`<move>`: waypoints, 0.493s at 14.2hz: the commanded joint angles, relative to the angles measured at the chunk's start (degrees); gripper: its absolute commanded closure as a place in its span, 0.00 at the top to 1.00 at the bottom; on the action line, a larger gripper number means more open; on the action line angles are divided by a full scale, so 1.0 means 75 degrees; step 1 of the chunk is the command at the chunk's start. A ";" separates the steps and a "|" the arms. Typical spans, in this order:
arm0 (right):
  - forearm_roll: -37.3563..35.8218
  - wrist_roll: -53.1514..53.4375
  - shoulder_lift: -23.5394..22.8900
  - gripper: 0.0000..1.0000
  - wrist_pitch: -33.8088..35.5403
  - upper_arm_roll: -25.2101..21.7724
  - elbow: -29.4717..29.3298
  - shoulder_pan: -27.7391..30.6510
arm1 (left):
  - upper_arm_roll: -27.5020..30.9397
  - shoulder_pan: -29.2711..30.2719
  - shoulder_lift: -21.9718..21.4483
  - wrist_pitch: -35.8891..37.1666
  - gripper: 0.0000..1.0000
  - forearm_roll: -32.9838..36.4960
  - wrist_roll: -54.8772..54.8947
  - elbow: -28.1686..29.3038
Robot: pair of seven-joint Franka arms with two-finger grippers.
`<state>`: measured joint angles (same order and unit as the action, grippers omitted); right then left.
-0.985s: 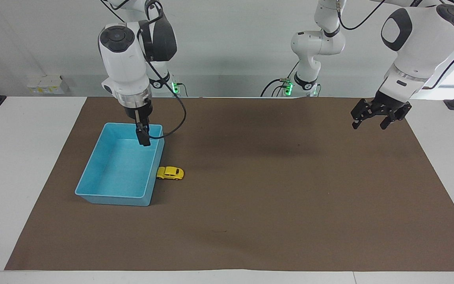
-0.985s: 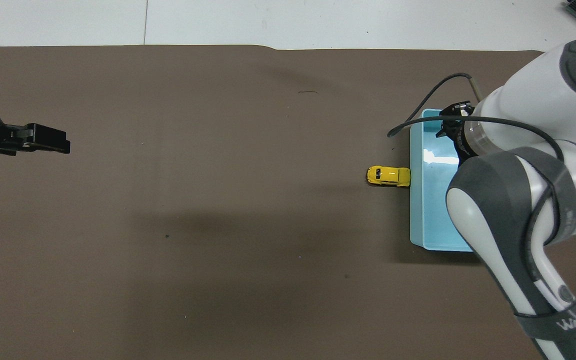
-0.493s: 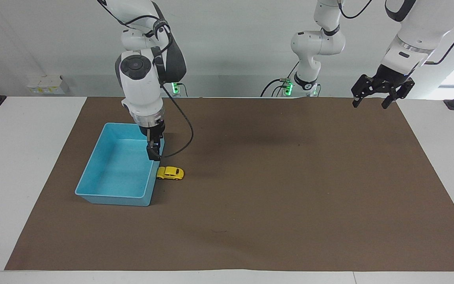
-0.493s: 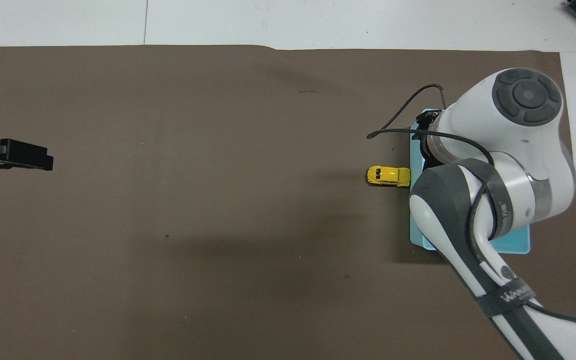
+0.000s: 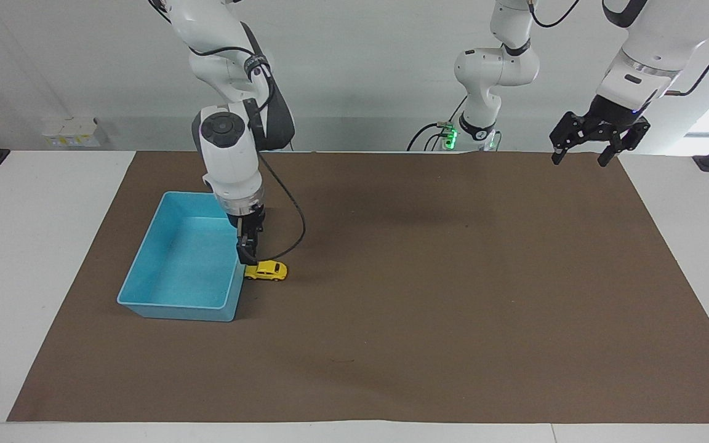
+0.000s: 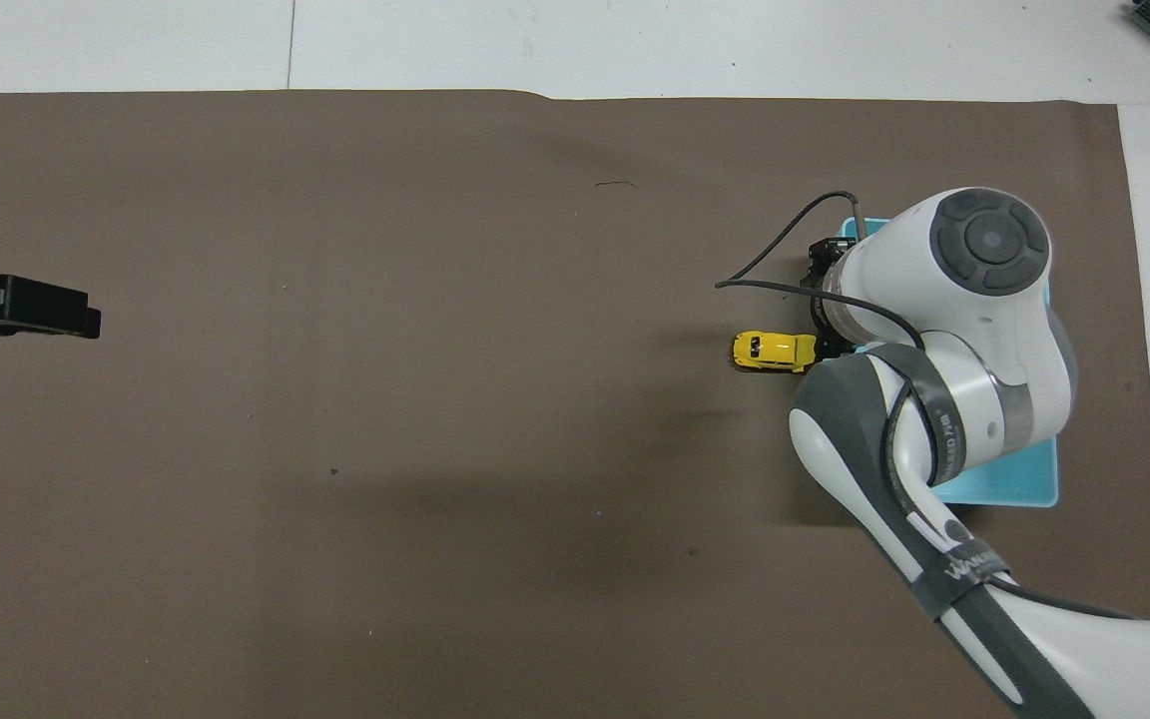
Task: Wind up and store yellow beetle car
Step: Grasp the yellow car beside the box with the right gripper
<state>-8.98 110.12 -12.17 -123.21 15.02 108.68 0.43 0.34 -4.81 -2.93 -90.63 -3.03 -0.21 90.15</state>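
Note:
The yellow beetle car (image 5: 266, 270) (image 6: 773, 352) stands on the brown mat, one end against the outer wall of the light blue tray (image 5: 182, 271) (image 6: 1019, 489). My right gripper (image 5: 248, 255) points straight down, low over the tray-side end of the car and the tray's rim, open and holding nothing. Whether it touches the car I cannot tell. In the overhead view the right arm covers this gripper and most of the tray. My left gripper (image 5: 584, 157) (image 6: 86, 322) hangs open and empty, high over the mat's edge at the left arm's end.
The brown mat (image 5: 453, 295) covers most of the white table. The tray's inside holds nothing. A small white box sits beyond the table's edge by the wall at the right arm's end.
My right gripper has come from over the tray's inside across its rim and down to the car's end. My left gripper rose and drew back toward the robots, then held.

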 commanded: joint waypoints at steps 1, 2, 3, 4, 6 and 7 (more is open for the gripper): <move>-0.0513 0.0692 -0.0205 1.00 -0.0669 0.0059 0.0392 -0.0068 | -0.0010 0.0020 -0.0007 0.0353 1.00 0.0110 0.0087 -0.0115; -0.0526 0.0739 -0.0333 1.00 -0.0751 0.0048 0.0380 -0.0080 | -0.0010 0.0031 0.0027 0.0470 1.00 0.0180 0.0087 -0.0126; -0.0607 0.0821 -0.0451 1.00 -0.0891 0.0048 0.0392 -0.0150 | -0.0033 0.0020 0.0039 0.0494 1.00 0.0367 0.0087 -0.0149; -0.0770 0.0996 -0.0545 1.00 -0.0939 0.0048 0.0392 -0.0174 | -0.0057 -0.0004 0.0051 0.0460 1.00 0.0403 0.0087 -0.0150; -0.1005 0.1289 -0.0686 1.00 -0.1044 0.0059 0.0392 -0.0174 | -0.0057 -0.0016 0.0051 0.0436 1.00 0.0404 0.0087 -0.0150; -0.1041 0.1325 -0.0767 1.00 -0.1172 0.0059 0.0403 -0.0186 | -0.0057 -0.0016 0.0040 0.0413 1.00 0.0392 0.0087 -0.0138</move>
<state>-14.65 117.60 -17.15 -129.86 15.03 111.27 -1.19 -0.01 -4.82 -2.92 -88.56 -1.18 -0.17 90.15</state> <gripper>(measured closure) 0.000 0.000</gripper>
